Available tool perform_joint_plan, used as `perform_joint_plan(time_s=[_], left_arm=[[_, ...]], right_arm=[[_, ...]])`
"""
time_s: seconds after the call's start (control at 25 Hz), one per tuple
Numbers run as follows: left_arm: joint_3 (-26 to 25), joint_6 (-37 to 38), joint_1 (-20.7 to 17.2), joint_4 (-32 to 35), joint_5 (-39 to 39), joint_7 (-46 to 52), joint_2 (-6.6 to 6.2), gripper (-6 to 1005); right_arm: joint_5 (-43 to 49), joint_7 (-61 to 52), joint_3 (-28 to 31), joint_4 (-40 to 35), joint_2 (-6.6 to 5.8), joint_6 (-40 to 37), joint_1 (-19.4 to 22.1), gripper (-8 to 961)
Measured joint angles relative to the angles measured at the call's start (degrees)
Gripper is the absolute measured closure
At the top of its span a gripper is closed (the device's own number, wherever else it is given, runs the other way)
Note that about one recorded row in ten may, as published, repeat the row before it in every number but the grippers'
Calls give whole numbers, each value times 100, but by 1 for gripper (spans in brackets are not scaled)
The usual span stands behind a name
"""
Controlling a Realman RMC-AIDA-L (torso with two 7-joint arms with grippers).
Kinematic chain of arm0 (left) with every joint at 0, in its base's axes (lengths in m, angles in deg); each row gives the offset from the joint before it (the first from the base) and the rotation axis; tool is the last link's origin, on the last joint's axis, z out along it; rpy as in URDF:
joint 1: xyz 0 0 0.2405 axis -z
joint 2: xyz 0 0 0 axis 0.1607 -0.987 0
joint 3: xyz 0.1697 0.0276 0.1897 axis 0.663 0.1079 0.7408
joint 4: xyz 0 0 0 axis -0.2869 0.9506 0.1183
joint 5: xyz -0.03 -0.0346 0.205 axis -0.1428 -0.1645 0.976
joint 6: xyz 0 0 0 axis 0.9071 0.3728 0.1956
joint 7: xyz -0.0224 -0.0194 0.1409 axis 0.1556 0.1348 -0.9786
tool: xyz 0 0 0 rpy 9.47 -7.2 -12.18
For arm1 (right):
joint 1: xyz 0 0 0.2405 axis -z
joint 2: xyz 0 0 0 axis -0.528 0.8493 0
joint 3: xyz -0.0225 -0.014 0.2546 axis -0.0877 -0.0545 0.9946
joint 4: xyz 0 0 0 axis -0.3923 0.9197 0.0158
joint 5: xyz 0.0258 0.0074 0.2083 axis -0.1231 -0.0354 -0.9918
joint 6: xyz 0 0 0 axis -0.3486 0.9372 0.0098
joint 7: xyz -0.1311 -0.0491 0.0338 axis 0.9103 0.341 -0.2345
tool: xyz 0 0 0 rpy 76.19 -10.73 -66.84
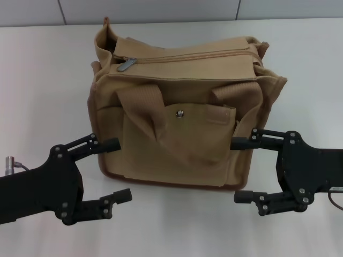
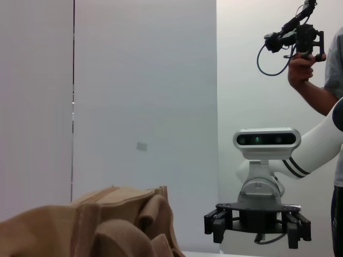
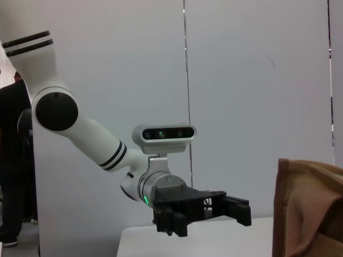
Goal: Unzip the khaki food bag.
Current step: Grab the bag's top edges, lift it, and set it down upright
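Two released claws, left claw point(image 1: 118, 169) and right claw point(image 1: 239, 170), flank the khaki food bag point(image 1: 179, 112) standing on the white counter point(image 1: 43, 80); its silver zipper pull point(image 1: 126, 64) lies up top, nearer the left arm, zipper running rightward.

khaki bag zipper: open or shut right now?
Shut. On the khaki food bag, the zipper pull sits at one end of the top and the zipper line runs closed across to the other end.
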Motion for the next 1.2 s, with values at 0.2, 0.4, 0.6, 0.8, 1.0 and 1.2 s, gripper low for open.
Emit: perform_joint_plan(time_s=[0.2, 0.4, 0.6, 0.8, 1.0, 1.2], left_arm=[[-136, 0, -20, 3, -4, -16, 28, 153], [-424, -19, -100, -23, 10, -120, 37, 166], [-1509, -60, -435, -80, -24, -461, 263, 183], [-1801, -358, -532, -109, 10, -567, 507, 200], [-1747, -596, -367, -334, 13, -671, 536, 217], [-1738, -856, -186, -494, 13, -697, 547, 233]], right_arm=[[-1, 0, -36, 2, 0, 16, -14, 116], [-1, 22, 14, 3, 2, 16, -1, 117], [-1, 36, 26, 2, 7, 16, 27, 118], [-1, 37, 20, 2, 9, 15, 28, 118], [-1, 36, 5, 2, 9, 6, 15, 119], [0, 40, 14, 2, 9, -8, 7, 120]])
